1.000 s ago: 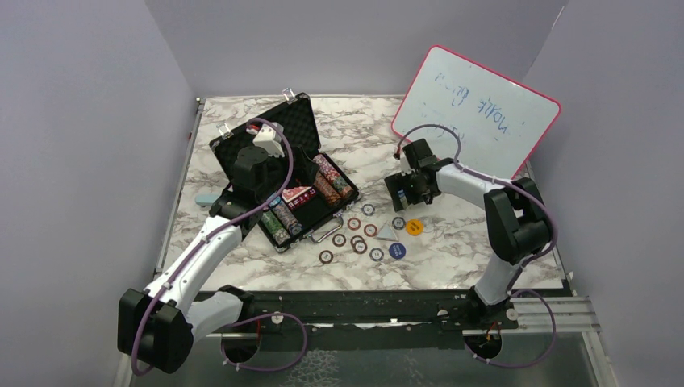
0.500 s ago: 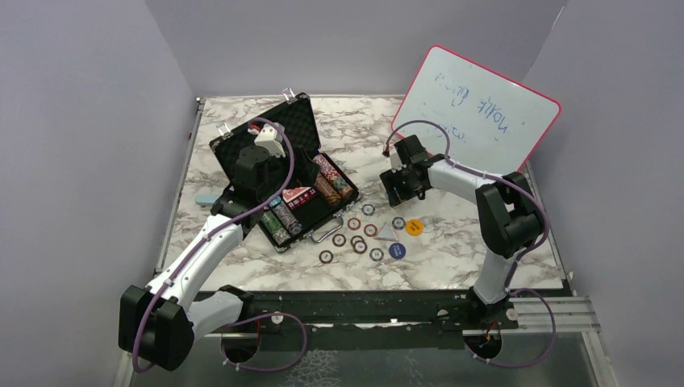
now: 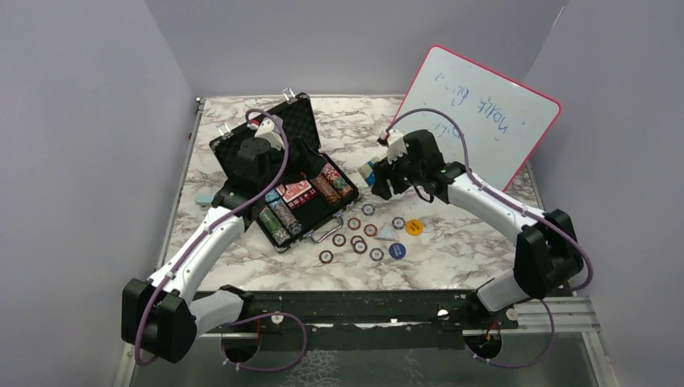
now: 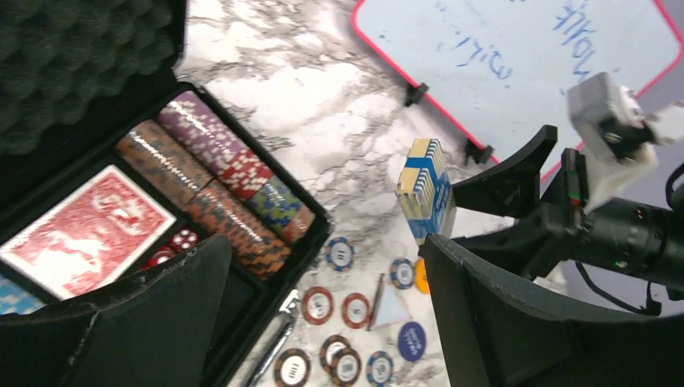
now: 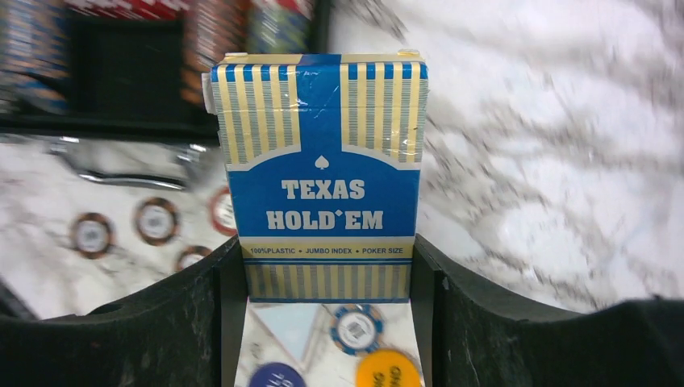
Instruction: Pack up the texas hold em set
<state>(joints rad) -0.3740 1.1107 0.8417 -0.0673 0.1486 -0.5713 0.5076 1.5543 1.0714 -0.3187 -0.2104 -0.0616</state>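
The black foam-lined case [image 3: 300, 121] lies open at the back left, holding rows of striped chips [image 3: 274, 222], a red card deck [image 3: 294, 193] and red dice [image 4: 182, 239]. My left gripper [image 3: 303, 165] hovers open over the case with nothing between its fingers [image 4: 324, 246]. The blue Texas Hold'em deck [image 5: 323, 161] stands upright in my right gripper [image 5: 327, 278], which is shut on its lower end. That gripper [image 3: 375, 179] holds the blue deck [image 4: 425, 189] above the table just right of the case. Loose chips [image 3: 355, 226], a yellow button [image 3: 414, 226] and a blue button [image 3: 396, 250] lie in front.
A pink-framed whiteboard [image 3: 484, 109] leans at the back right, behind my right arm. A small light-blue oblong object [image 3: 206, 197] lies left of the case. The case's silver handle [image 3: 327, 234] sticks out toward the loose chips.
My right gripper has closed on the blue deck and carried it left toward the case. My left gripper has shifted a little over the case and stays open.
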